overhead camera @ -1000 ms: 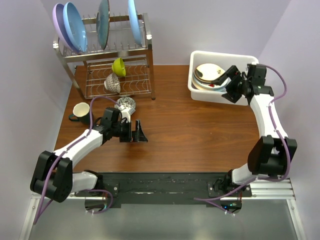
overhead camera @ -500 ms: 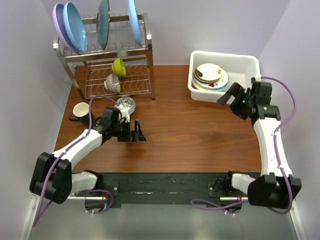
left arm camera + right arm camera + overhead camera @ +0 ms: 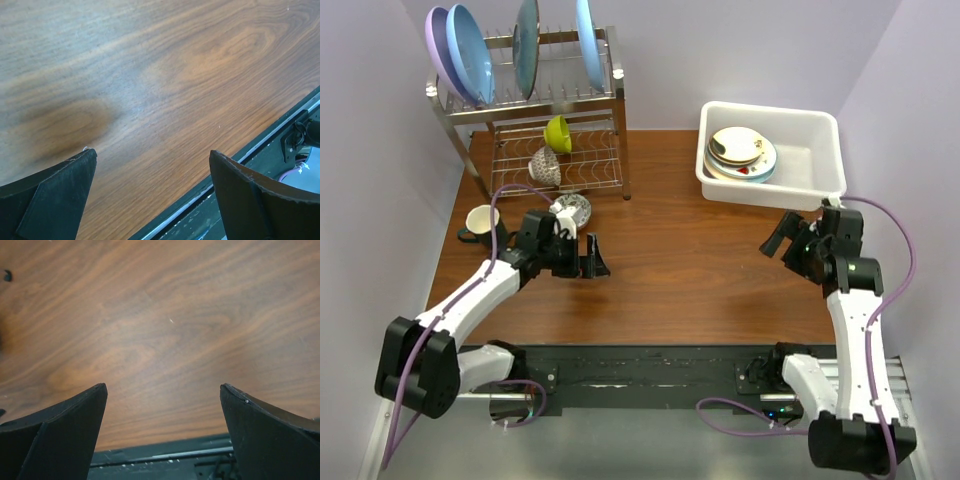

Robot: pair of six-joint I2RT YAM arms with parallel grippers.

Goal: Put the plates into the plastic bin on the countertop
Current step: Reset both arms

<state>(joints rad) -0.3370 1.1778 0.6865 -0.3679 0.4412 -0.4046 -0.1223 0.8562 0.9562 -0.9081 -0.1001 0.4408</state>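
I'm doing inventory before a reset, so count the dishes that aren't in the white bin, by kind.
Plates upright in the rack: 4
Lime-green bowl: 1
Patterned cups or bowls: 2
Mug: 1
Total: 8

The reddish-brown wood-grain countertop (image 3: 700,270) carries four things, all toward its far and left sides. A white plastic bin (image 3: 812,162) sits at the far right corner, turned slightly askew to the edges. A two-tier steel wire rack (image 3: 623,150) stands at the far left corner. Near the left edge, in front of the rack, stands a cream-lined dark mug (image 3: 480,222), with a small patterned cup (image 3: 574,208) just to its right.
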